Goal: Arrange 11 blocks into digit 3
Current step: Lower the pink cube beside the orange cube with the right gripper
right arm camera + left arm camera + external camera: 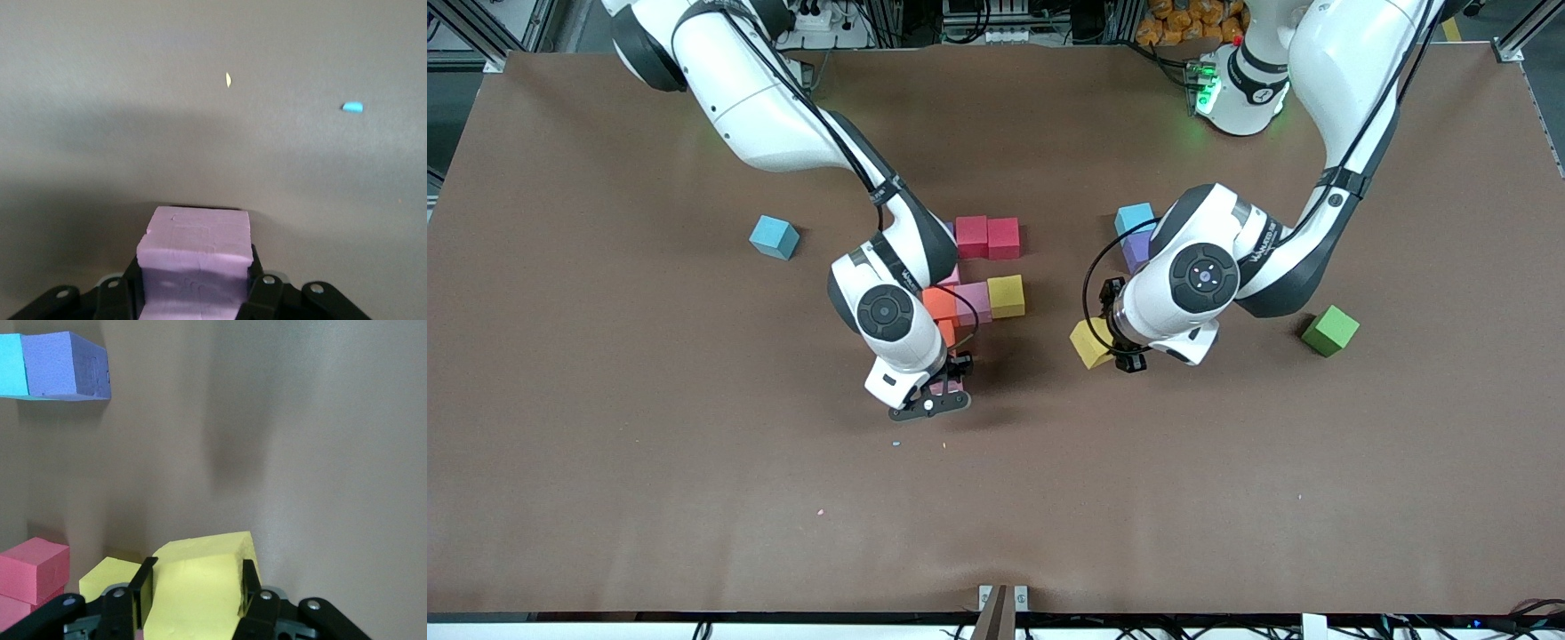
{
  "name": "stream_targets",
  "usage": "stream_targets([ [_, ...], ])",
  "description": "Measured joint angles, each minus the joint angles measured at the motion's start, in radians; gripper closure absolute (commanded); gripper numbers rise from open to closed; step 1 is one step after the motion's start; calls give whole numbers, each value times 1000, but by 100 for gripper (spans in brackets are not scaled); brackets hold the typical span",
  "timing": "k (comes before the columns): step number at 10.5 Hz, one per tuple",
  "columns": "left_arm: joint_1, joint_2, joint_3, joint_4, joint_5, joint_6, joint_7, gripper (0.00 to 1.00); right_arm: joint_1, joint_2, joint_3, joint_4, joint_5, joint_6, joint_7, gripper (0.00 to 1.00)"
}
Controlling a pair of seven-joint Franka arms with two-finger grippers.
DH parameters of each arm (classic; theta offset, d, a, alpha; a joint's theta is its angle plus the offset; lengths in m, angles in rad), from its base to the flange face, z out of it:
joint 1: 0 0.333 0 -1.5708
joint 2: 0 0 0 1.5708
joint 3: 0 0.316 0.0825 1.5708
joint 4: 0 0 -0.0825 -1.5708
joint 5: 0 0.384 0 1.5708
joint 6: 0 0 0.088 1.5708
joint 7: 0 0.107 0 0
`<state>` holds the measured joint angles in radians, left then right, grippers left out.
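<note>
Now, from the front view, you have the table (pixel 605 444) carrying a cluster of blocks near its middle: two red blocks (pixel 987 236) side by side, then an orange block (pixel 940 304), a pink block (pixel 973 300) and a yellow block (pixel 1006 295) in a row nearer the front edge. The right gripper (pixel 941 391) sits low just in front of that cluster, closed on a pale purple-pink block (pixel 944 385). The left gripper (pixel 1119 348) is clamped on a second yellow block (pixel 1089 343). A purple block (pixel 1137 248) touches a light-blue cube (pixel 1135 218) beside the left arm. Another light-blue cube (pixel 774 237) and a green cube (pixel 1330 331) lie apart.

Your left wrist view shows matte yellow foam (pixel 197 587) squeezed between the fingers (pixel 141 593), tilted.

Your right wrist view shows the lilac cube (pixel 195 257) pinched squarely between the fingers (pixel 259 283).
</note>
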<state>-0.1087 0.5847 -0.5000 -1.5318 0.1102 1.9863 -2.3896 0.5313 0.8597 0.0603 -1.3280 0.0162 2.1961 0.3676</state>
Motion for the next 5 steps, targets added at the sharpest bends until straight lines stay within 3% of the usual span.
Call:
stream_targets([
  [5,0,0,0,5,0,0,0,100,0,8,0,23,0,-66,0,99],
])
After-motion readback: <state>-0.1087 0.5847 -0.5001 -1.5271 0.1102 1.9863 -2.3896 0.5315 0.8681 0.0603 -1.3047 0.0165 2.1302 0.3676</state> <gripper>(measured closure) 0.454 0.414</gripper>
